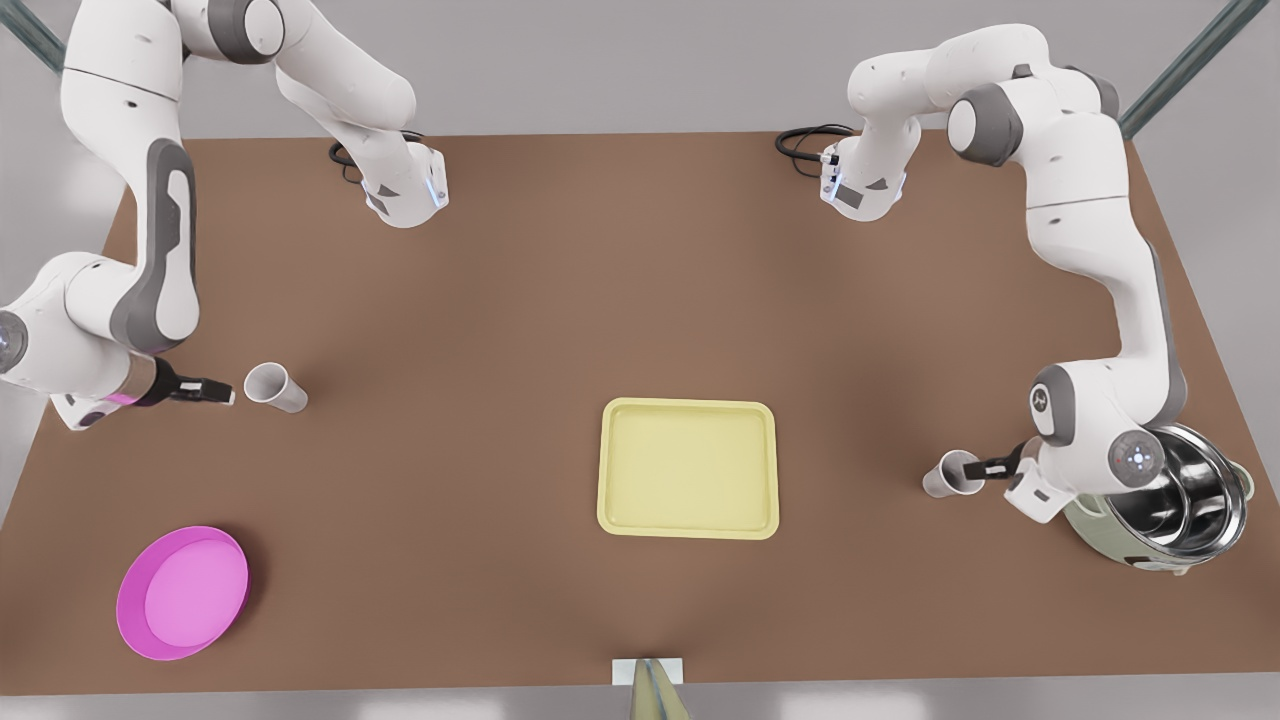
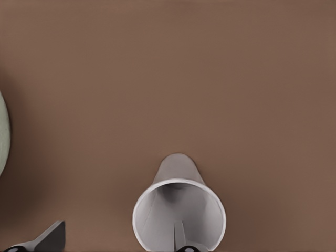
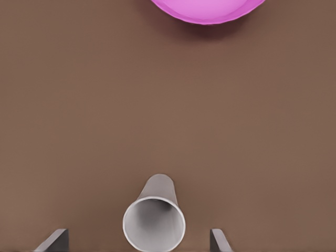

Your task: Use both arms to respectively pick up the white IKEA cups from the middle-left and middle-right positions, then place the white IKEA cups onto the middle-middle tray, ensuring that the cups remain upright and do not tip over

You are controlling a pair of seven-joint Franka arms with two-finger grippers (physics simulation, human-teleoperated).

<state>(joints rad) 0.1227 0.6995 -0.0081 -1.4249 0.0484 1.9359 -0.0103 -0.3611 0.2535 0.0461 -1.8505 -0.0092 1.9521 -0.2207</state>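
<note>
At the front view's right, the left gripper [image 1: 990, 467] [image 2: 121, 239] is spread open at the pot-side cup [image 1: 950, 474] [image 2: 178, 215], which stands mouth-up on the table [image 1: 500, 300] just beside the green pot [image 1: 1180, 500]. 1 finger looks to sit inside the rim and 1 outside, so closing would pinch the wall. At the front view's left, the right gripper [image 1: 222, 394] [image 3: 137, 239] is also open and empty; the plate-side cup [image 1: 275, 387] [image 3: 154, 223] lies straight ahead, centred on the gap between its 2 fingers, not yet enclosed, with the pink plate [image 1: 182, 592] beyond. Each arm is nearest its own cup. The tray [image 1: 604, 470] sits between them, well apart from both, holding 0 cups; both pickups are probably next
</note>
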